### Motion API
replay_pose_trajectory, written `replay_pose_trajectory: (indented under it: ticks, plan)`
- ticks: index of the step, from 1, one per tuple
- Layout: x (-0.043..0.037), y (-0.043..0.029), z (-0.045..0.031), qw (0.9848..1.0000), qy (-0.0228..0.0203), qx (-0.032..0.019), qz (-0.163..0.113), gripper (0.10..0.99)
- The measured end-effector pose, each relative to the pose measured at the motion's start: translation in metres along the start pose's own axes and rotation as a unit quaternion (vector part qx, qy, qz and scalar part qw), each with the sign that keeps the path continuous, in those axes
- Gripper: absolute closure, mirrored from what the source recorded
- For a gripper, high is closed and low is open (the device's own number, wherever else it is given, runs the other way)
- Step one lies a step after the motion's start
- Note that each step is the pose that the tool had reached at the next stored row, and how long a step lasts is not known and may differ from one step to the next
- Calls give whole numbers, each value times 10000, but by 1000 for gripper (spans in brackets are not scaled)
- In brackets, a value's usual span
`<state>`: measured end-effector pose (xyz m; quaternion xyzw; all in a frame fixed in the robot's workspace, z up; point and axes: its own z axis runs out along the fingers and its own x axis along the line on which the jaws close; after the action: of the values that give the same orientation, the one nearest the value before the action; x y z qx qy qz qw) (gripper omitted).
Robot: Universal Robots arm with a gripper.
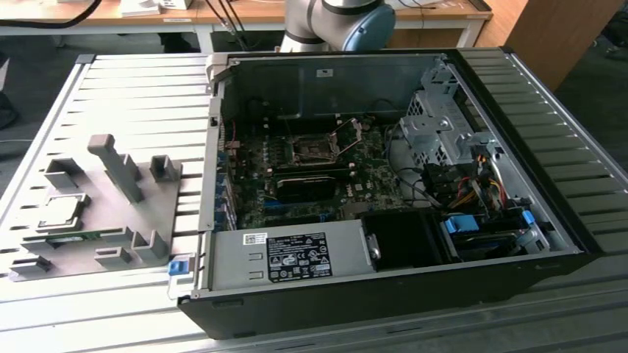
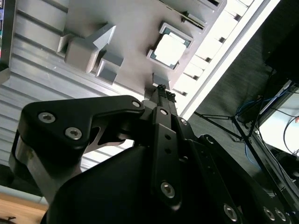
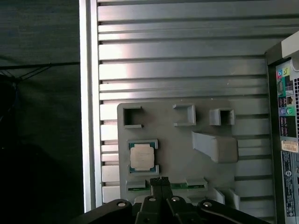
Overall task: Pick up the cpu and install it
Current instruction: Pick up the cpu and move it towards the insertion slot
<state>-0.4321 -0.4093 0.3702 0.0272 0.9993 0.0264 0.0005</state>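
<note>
One cpu (image 3: 142,157) is on the job here. It lies flat on the grey fixture plate (image 3: 180,149), shiny top up, seated between that plate's small corner brackets. In the exterior view you find it near the plate's end toward the exterior view's left.

Your pincer (image 3: 159,179) hangs high above the plate. Its tip is over the cpu's area, not over the long green strip (image 3: 180,185), which lies in a slot along one edge of the plate. In both wrist views the cpu sits just beside the tip, one nest further in on the plate than the strip. The pincer is apart from the cpu and touches neither the chip nor the plate.

Its two fingers (image 3: 154,185) are pressed together with no visible gap, and they hold nothing.

The plate rests on the slatted metal surface (image 1: 128,81). Beside the plate, toward the exterior view's right, the open computer case (image 1: 393,294) lies on its side. The black socket (image 1: 316,151) with its metal frame is on the board inside the case, well apart from the plate and the cpu.
</note>
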Motion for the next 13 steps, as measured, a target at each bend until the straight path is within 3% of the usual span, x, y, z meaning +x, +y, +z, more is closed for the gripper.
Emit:
replay_pose_trajectory:
  ticks: [3,13]
  plan:
    - [-1,-6,47,10000,23,-2,-97,980]
    - [24,-37,192,9999,26,-95,-98,980]
